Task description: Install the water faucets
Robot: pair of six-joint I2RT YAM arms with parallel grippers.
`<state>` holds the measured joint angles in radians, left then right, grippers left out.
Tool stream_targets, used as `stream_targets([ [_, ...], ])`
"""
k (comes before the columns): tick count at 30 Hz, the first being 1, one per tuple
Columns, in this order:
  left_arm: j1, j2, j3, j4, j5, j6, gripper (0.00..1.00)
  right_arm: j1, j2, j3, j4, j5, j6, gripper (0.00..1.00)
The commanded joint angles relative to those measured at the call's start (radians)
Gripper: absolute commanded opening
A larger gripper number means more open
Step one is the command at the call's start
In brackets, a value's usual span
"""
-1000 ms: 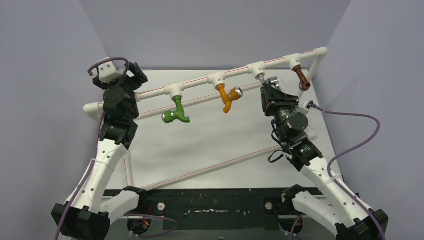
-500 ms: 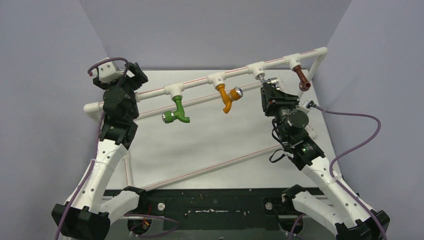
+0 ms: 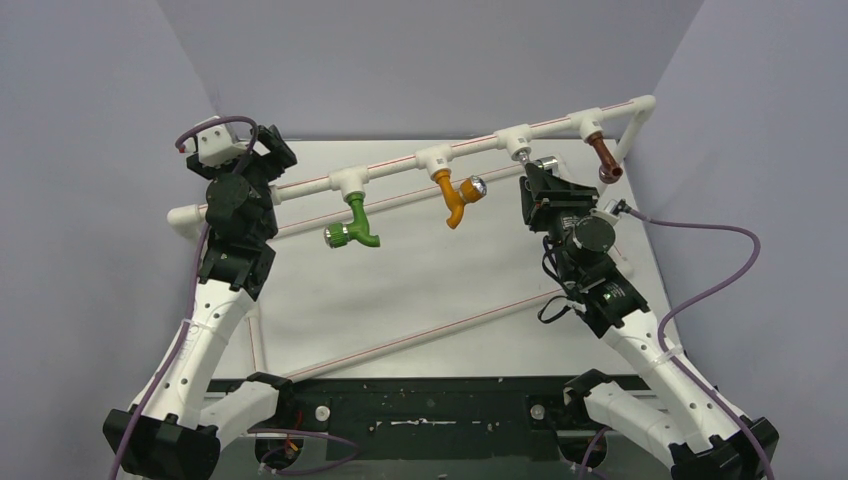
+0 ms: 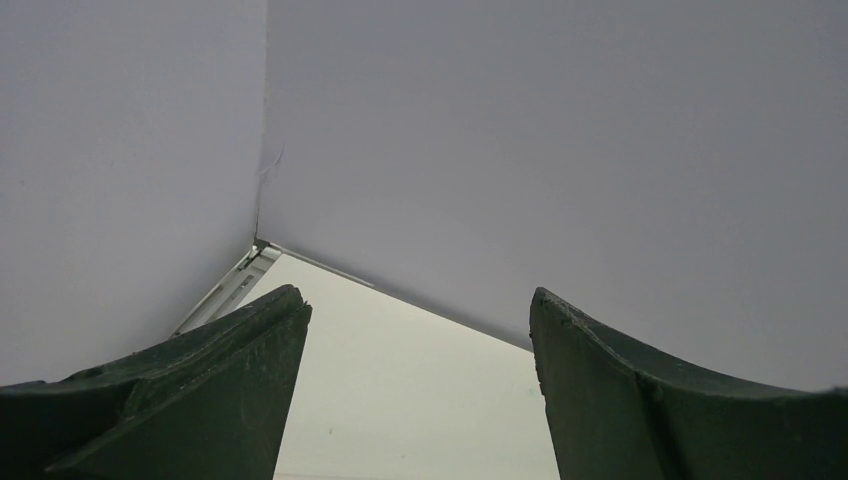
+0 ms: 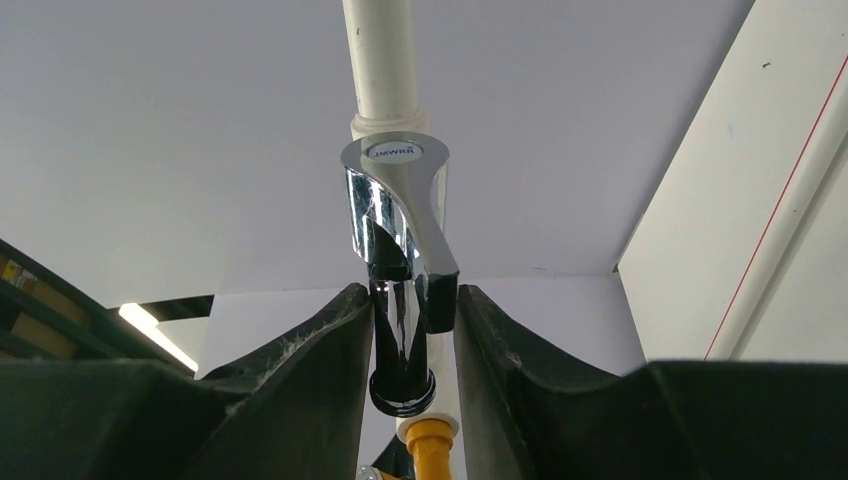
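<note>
A white pipe rail (image 3: 390,167) with tee fittings crosses the back of the table. A green faucet (image 3: 356,222), an orange faucet (image 3: 455,196) and a brown faucet (image 3: 602,156) hang from it. My right gripper (image 3: 538,180) is loosening its hold on the chrome faucet (image 5: 398,250), held under the third tee (image 3: 517,138). In the right wrist view my right gripper (image 5: 413,320) has the faucet between its loosening fingers, and the orange faucet (image 5: 432,450) shows below. My left gripper (image 3: 262,148) is open and empty at the rail's left end; the left wrist view shows my left gripper (image 4: 420,330) with only table and wall between the fingers.
A thin white rod with a red stripe (image 3: 420,335) lies diagonally across the table (image 3: 430,270). Grey walls close in the back and both sides. Purple cables loop off both arms, one at the right (image 3: 720,270).
My right gripper has opened a little around the chrome faucet at the tee. The left arm has not moved.
</note>
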<state>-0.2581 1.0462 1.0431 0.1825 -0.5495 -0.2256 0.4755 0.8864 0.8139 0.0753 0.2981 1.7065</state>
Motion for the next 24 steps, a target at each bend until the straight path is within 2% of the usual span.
stream_targets([
  [1,-0.018,0.031,-0.109,-0.333,-0.009,-0.017,0.79,-0.014,0.014,0.024,-0.036,0.022,-0.015,0.36],
  [12,-0.018,0.031,-0.109,-0.332,-0.009,-0.016,0.79,-0.014,-0.016,0.014,-0.027,0.011,-0.055,0.54],
  [18,-0.018,0.029,-0.11,-0.331,-0.011,-0.012,0.79,-0.017,-0.087,0.012,-0.087,-0.008,-0.172,0.63],
  [24,-0.015,0.03,-0.111,-0.331,-0.014,-0.01,0.79,-0.026,-0.177,0.047,-0.248,-0.006,-0.371,0.7],
])
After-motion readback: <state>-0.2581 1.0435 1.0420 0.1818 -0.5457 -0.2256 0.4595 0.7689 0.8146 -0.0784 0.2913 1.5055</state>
